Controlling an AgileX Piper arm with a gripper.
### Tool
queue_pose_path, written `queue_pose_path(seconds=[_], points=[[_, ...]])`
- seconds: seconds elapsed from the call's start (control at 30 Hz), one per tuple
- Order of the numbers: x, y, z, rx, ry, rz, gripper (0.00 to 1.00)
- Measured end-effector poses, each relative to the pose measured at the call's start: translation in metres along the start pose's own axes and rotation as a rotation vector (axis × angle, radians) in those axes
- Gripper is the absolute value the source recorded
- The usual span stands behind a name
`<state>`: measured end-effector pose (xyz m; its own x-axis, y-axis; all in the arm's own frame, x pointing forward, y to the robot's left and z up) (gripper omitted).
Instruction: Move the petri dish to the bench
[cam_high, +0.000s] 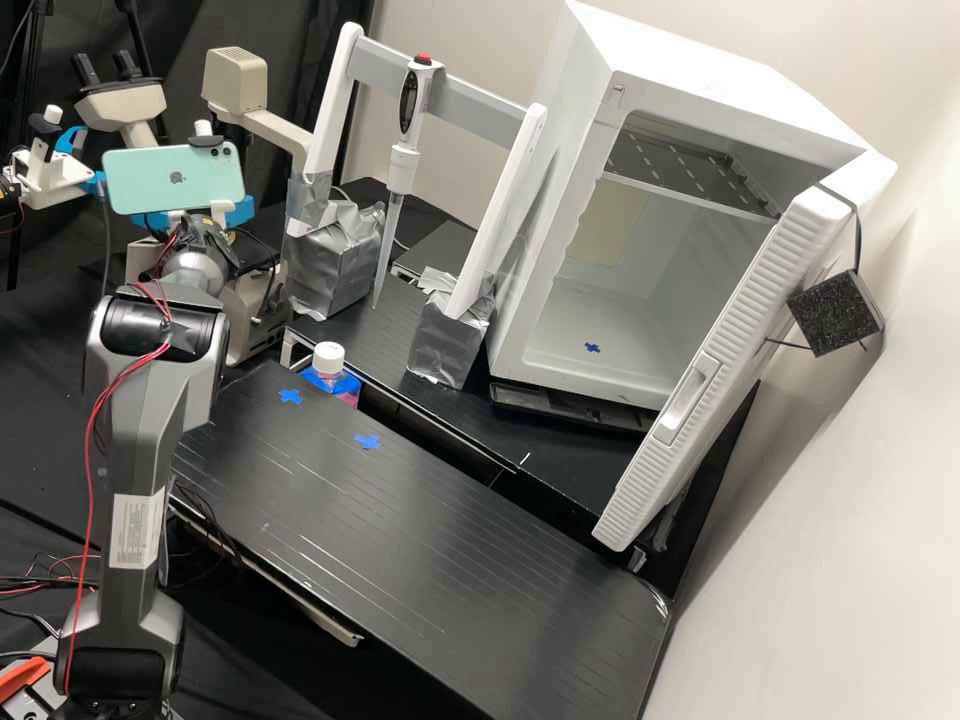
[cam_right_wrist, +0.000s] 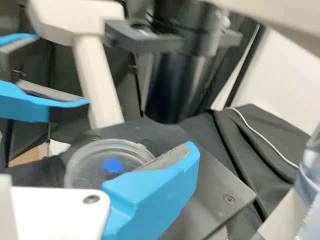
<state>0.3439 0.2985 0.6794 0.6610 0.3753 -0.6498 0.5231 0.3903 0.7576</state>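
Petri dish (cam_right_wrist: 82, 167) was sitting on the microscope stage (cam_right_wrist: 220, 200) with the fingers (cam_right_wrist: 155, 192) spread, one right by its rim, so I'd say the grab wanted both sides level, a soft squeeze, then a clean lift clear of that black cylinder (cam_right_wrist: 177, 85). From the high view, the stripy black worktop (cam_high: 450, 540) ran out toward five o'clock, blue crosses (cam_high: 367, 441) around eight, open white cabinet (cam_high: 560, 200) at one.
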Motion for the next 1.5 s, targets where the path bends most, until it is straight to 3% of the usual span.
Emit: queue_pose_path(seconds=[0.2, 0.43, 0.57, 0.77, 1.07, 1.1, 1.5], points=[[0.011, 0.002, 0.007, 0.001, -0.024, 0.005, 1.00], [0.018, -0.003, 0.012, -0.028, -0.049, -0.015, 1.00], [0.020, -0.006, 0.012, -0.074, -0.070, -0.034, 1.00], [0.024, -0.013, 0.011, -0.117, -0.075, -0.058, 1.00], [0.027, -0.014, 0.015, -0.120, -0.103, -0.063, 1.00], [0.027, -0.014, 0.015, -0.120, -0.105, -0.064, 0.00], [0.027, -0.014, 0.015, -0.120, -0.105, -0.064, 0.00]])
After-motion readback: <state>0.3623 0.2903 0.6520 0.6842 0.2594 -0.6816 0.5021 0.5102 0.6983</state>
